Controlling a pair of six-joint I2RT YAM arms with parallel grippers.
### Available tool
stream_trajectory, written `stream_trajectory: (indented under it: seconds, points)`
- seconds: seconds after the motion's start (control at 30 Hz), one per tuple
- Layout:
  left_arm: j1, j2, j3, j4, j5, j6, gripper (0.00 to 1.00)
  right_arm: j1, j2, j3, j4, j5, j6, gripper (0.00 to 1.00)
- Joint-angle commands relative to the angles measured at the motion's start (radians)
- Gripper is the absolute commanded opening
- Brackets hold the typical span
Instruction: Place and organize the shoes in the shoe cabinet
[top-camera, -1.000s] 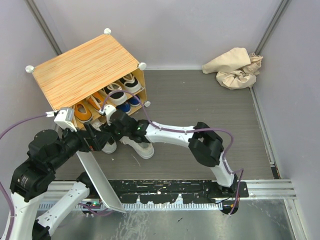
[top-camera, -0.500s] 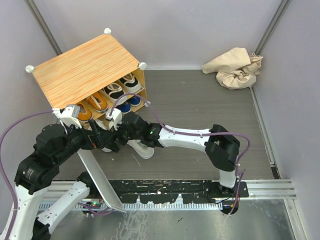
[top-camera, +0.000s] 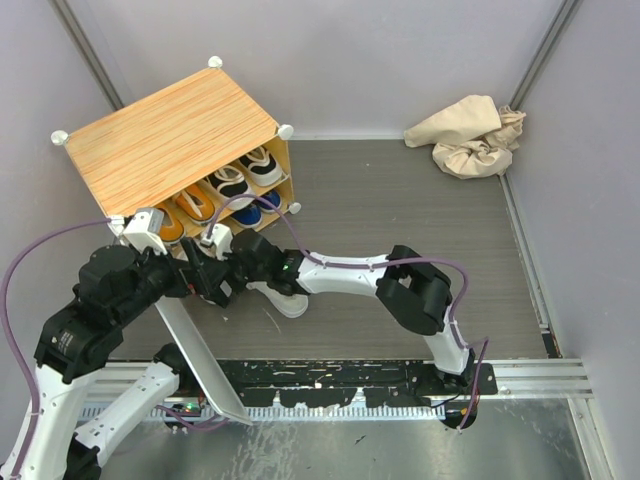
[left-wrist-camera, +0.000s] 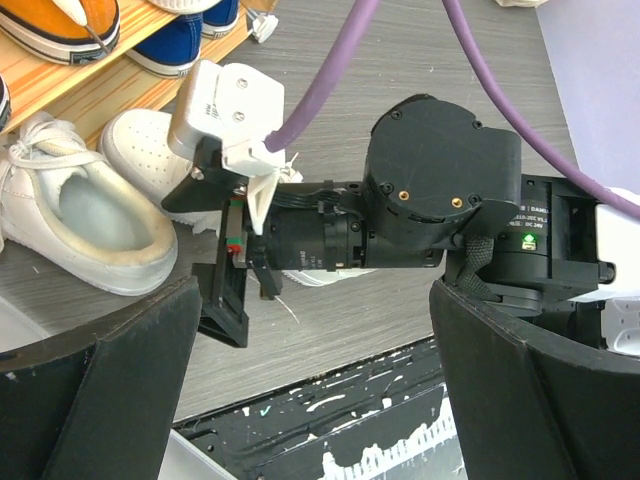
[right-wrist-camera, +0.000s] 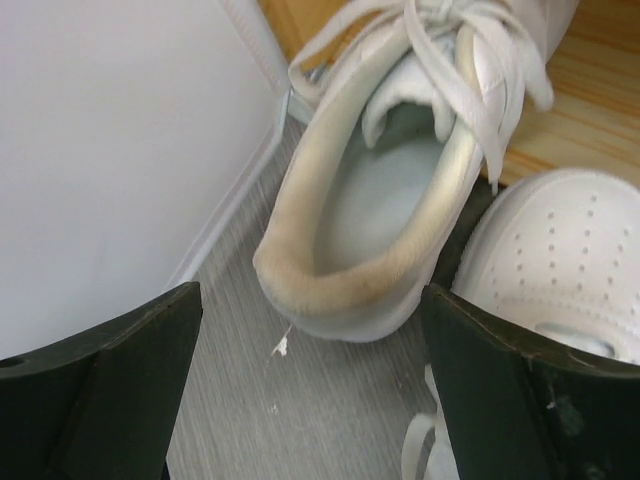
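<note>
The shoe cabinet (top-camera: 170, 135) holds orange (top-camera: 198, 205), black (top-camera: 232, 182) and blue shoes (top-camera: 246, 212) on its shelves. A white shoe (right-wrist-camera: 385, 190) points toes-first into the bottom shelf. Its tan-lined heel sits just ahead of my right gripper (right-wrist-camera: 310, 330), which is open and grips nothing. The second white shoe (right-wrist-camera: 555, 260) lies beside it on the right, and shows in the top view (top-camera: 283, 300) on the floor. My left gripper (left-wrist-camera: 315, 295) is wide open and empty, hovering close behind the right wrist (left-wrist-camera: 430, 190).
The cabinet's white front panel (top-camera: 200, 355) hangs open toward the arm bases and stands close on the left in the right wrist view (right-wrist-camera: 110, 140). A crumpled beige cloth (top-camera: 470, 135) lies in the far right corner. Purple cables (top-camera: 330, 262) loop over both arms.
My right gripper has opened wide and sunk toward the floor by the cabinet's bottom shelf. The left arm has stayed almost still beside it.
</note>
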Motion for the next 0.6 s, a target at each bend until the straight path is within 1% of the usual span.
stream_trajectory:
  seconds: [0.0, 0.1, 0.23, 0.27, 0.3, 0.33, 0.37, 0.4, 0.5, 0.57]
  points:
    - [0.000, 0.017, 0.011, 0.055, -0.005, 0.009, 0.98, 0.001, 0.039, 0.094, 0.076, -0.008, -0.019, 0.94]
    - [0.000, 0.032, 0.018, 0.055, -0.003, 0.009, 0.98, 0.001, 0.071, 0.120, 0.067, -0.019, -0.005, 0.90]
    - [0.000, 0.035, 0.019, 0.048, -0.009, 0.010, 0.98, 0.002, 0.087, 0.123, 0.067, -0.016, 0.014, 0.77]
    - [0.000, 0.033, 0.016, 0.046, -0.015, 0.007, 0.98, 0.003, 0.086, 0.123, 0.067, -0.007, 0.016, 0.72]
    - [0.000, 0.032, 0.014, 0.048, -0.016, 0.005, 0.98, 0.002, 0.086, 0.125, 0.066, 0.005, 0.017, 0.62]
    - [0.000, 0.031, 0.012, 0.052, -0.017, 0.002, 0.98, 0.003, 0.086, 0.130, 0.064, 0.012, 0.016, 0.51]
    - [0.000, 0.031, 0.009, 0.055, -0.017, -0.001, 0.98, 0.003, 0.084, 0.137, 0.058, 0.014, 0.014, 0.37]
    - [0.000, 0.033, 0.007, 0.059, -0.014, -0.001, 0.98, 0.003, 0.083, 0.149, 0.052, 0.016, 0.013, 0.27]
    - [0.000, 0.037, 0.003, 0.054, 0.001, -0.003, 0.98, 0.003, 0.070, 0.191, 0.041, 0.030, 0.000, 0.15]
    - [0.000, 0.032, -0.001, 0.047, 0.003, -0.003, 0.98, 0.004, 0.063, 0.228, 0.037, 0.048, -0.010, 0.12]
